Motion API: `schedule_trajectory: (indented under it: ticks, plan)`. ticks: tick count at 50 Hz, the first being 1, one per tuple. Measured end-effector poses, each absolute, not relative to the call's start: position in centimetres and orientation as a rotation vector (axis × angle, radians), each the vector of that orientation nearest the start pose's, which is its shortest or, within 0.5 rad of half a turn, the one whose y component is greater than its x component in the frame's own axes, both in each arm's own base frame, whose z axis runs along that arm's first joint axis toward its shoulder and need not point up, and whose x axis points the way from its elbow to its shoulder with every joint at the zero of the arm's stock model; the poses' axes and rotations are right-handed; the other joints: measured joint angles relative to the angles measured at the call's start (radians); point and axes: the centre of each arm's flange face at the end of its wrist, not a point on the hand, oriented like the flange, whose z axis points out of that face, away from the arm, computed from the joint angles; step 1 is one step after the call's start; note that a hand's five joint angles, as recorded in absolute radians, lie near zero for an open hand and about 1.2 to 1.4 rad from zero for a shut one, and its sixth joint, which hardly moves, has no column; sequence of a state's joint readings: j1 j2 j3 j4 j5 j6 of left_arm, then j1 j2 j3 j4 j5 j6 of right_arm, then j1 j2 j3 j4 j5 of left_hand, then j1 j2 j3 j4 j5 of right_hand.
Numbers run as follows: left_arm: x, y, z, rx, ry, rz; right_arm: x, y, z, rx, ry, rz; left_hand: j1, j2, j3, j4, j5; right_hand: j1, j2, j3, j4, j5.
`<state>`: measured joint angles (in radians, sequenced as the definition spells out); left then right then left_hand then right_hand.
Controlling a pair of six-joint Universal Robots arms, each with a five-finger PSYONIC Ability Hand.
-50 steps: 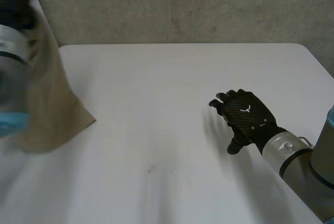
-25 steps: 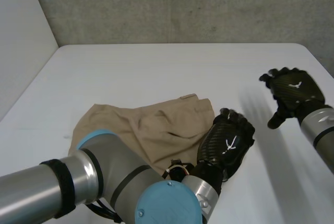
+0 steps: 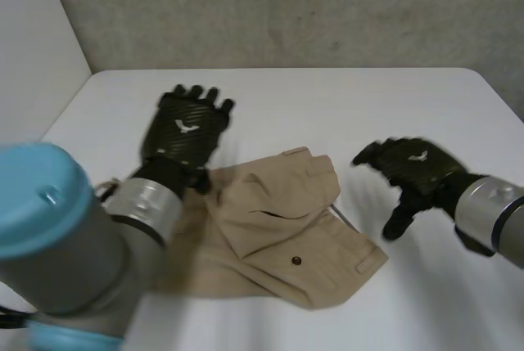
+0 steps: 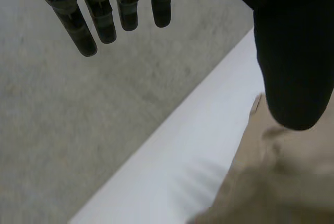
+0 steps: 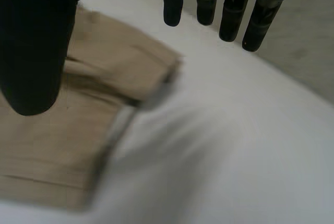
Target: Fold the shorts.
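One pair tan shorts (image 3: 278, 232) crumpled on white table (image 3: 368, 97). My left hand (image 3: 184, 128), right hand (image 3: 412, 167) flank it, fingers straight, holding nothing.

White table (image 3: 327, 97) — grey concrete wall (image 3: 286, 7) behind.
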<state>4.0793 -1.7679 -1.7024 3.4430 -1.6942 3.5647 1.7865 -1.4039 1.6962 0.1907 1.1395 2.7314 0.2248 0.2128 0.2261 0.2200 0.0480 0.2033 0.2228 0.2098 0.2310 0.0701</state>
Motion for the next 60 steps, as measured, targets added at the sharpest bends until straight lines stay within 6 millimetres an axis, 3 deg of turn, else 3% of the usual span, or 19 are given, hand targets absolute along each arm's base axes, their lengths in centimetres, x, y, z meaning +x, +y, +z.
schedule_trajectory:
  ticks: [4,5,7,14,21,41,47,48,49,60]
  plan:
    - [-27.8,-21.7,23.1,1.025,2.139,-2.153,23.7,-22.5,21.1,-1.117,2.178,-1.424,0.001,0.003,0.000,0.001,0.001,0.004,0.003,0.019,0.002,0.005]
    - [-26.4,-22.9,22.7,1.017,2.233,-2.081,24.6,-21.7,20.4,-1.186,2.147,-1.385,0.025,0.035,0.020,0.028,0.028,0.050,0.072,0.091,0.065,0.059]
    - [-25.4,-23.6,22.4,1.005,2.310,-2.027,25.2,-21.3,19.7,-1.247,2.125,-1.375,0.048,0.057,0.041,0.051,0.051,0.084,0.113,0.131,0.105,0.086]
    - [-22.9,-24.5,21.1,0.917,2.539,-1.851,25.7,-20.5,17.2,-1.497,2.062,-1.401,0.140,0.154,0.139,0.147,0.149,0.169,0.195,0.226,0.209,0.177]
    - [-21.8,-23.2,20.3,0.874,2.610,-1.761,25.2,-20.2,15.7,-1.617,2.049,-1.428,0.140,0.158,0.139,0.151,0.149,0.189,0.198,0.247,0.231,0.199]
    - [-20.2,-18.2,17.5,0.914,2.661,-1.539,25.1,-20.6,13.2,-1.628,2.031,-1.484,0.214,0.226,0.215,0.224,0.226,0.357,0.432,0.446,0.423,0.376]
    - [-20.1,-17.6,17.0,0.939,2.669,-1.499,25.2,-20.9,13.0,-1.633,2.024,-1.499,0.214,0.226,0.215,0.224,0.226,0.459,0.561,0.558,0.535,0.482]
    - [-20.1,-17.6,16.9,0.940,2.669,-1.497,25.3,-20.9,13.0,-1.633,2.023,-1.502,0.214,0.226,0.215,0.223,0.226,0.673,0.855,0.850,0.831,0.769]
    - [-20.1,-17.6,16.9,0.941,2.670,-1.496,25.3,-21.0,13.0,-1.633,2.022,-1.505,0.214,0.226,0.215,0.223,0.226,0.712,0.912,0.910,0.899,0.832]
    - [-20.2,-18.0,15.9,0.931,2.648,-1.518,25.5,-21.5,13.6,-1.577,2.027,-1.530,0.219,0.238,0.225,0.233,0.233,0.753,0.951,0.956,0.957,0.879]
